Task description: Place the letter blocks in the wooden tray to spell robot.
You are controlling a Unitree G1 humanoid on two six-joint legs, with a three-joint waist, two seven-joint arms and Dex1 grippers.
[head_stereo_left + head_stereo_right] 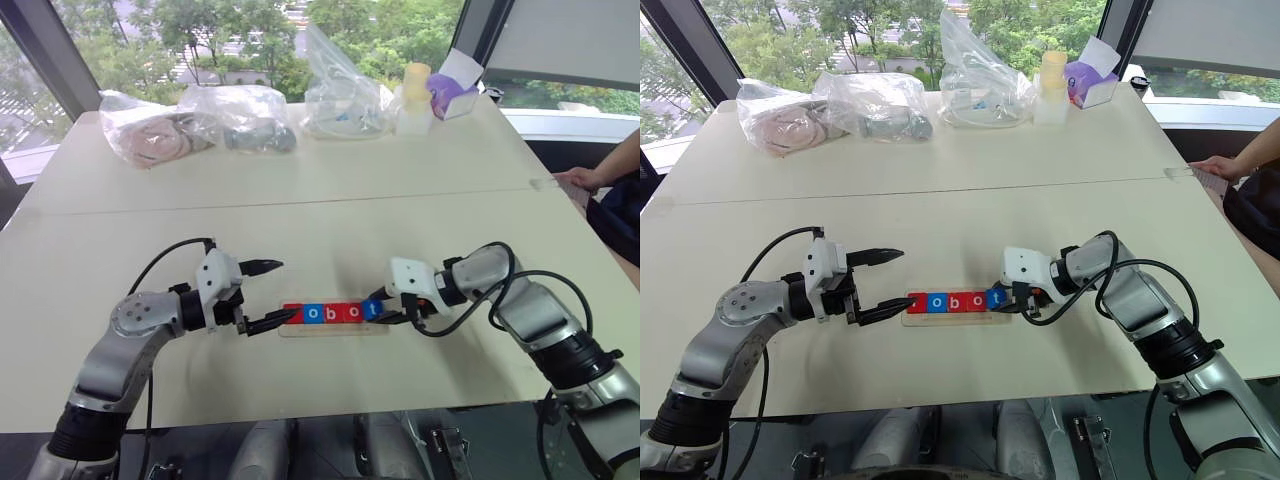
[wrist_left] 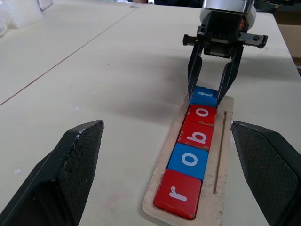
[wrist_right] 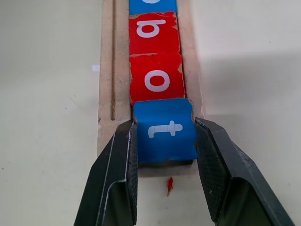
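Five letter blocks already sit in a row in the wooden tray [image 1: 335, 328], reading r, o, b, o, t from your left end to your right: red r block [image 2: 178, 193], blue o block [image 2: 189, 160], red b block [image 2: 199, 134], red o block [image 2: 203, 114] and blue t block [image 3: 165, 135]. The tray lies flat on the counter [image 1: 320, 215] between your two arms, near the front edge.

Your right gripper [image 3: 165, 155] has its jaws pressed against the two sides of the t block, holding it at the right end of the tray. It looks seated against the red o, with its far edge near the tray's rounded end, so the grip probably serves only to square it in line before letting go.

Your left gripper [image 1: 262, 295] has its jaws spread wide and holds nothing. One finger reaches close to the tray's left end by the r block; it does not touch the wood. Placed there, it is not bracing the tray while the right side pushes.

Judging by the spelled word, the task seems nearly finished. Release the t gently and draw straight back, or the jaws could drag it out.
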